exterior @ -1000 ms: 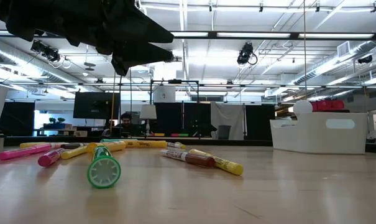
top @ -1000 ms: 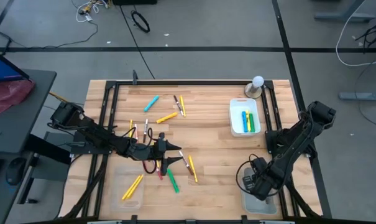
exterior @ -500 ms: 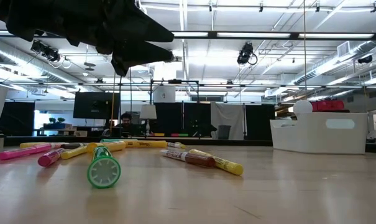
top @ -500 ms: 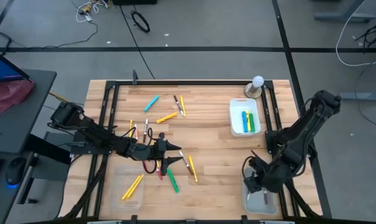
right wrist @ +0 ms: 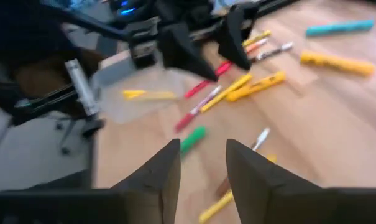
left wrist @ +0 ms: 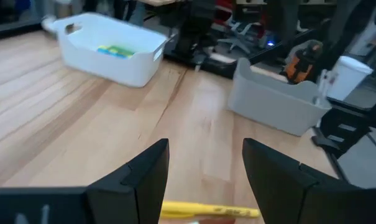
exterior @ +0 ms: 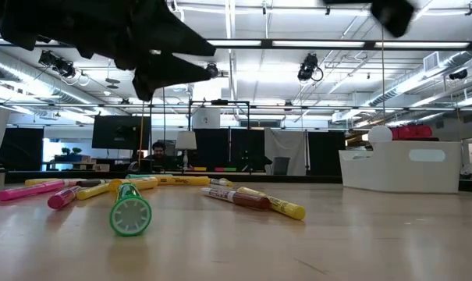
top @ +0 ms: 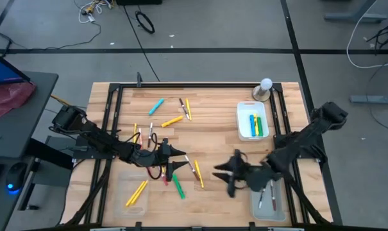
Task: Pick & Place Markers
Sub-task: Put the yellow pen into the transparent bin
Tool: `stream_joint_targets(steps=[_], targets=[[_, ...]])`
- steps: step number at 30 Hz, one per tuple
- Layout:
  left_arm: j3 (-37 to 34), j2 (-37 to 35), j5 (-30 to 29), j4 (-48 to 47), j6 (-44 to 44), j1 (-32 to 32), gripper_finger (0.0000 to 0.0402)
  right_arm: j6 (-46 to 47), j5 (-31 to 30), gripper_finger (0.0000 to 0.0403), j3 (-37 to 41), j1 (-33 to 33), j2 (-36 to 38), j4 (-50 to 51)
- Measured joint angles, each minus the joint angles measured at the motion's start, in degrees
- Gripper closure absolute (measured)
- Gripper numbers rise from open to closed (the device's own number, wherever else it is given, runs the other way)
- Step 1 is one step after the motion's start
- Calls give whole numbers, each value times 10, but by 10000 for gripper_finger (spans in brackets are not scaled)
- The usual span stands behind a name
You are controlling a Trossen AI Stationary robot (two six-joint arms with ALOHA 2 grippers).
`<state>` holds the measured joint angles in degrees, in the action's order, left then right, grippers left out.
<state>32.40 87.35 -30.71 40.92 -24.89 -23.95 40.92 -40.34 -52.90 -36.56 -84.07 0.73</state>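
— Between the two arms, on the table [top: 213,138]: yellow marker [top: 198,173] and white marker [top: 191,168], side by side, long axes running roughly front to back with a slight slant.
— Nearer to which?
— Close call. Right end effector [top: 224,174] just beside them on the right-arm side, fingers apart, nothing between them. Left end effector [top: 174,160] on the other side, above the red and green marker [top: 179,187] cluster, fingers likewise spread and empty.
— Facing how?
— Toward each other, markers in the gap. Seen past the left fingers: a yellow marker lying crosswise just below.
— So a straight reach for either?
— Probably, though crowded; risk of the arms meeting. Likely the right one's job, with its clear tray [top: 270,205] right behind it, already carrying a couple of markers.
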Motion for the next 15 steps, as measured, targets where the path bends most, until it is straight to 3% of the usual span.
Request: stream_joint_targets(steps=[8,10,15], targets=[[0,-28,-33,-133,-95,-8,191,3,165,216,0,140,-141,-45],[-1,-47,-39,-190,-113,-10,191,-4,183,200,0,164,-172,-57],[0,-62,-67,-219,-122,-14,191,-7,190,190,0,185,-227,-61]])
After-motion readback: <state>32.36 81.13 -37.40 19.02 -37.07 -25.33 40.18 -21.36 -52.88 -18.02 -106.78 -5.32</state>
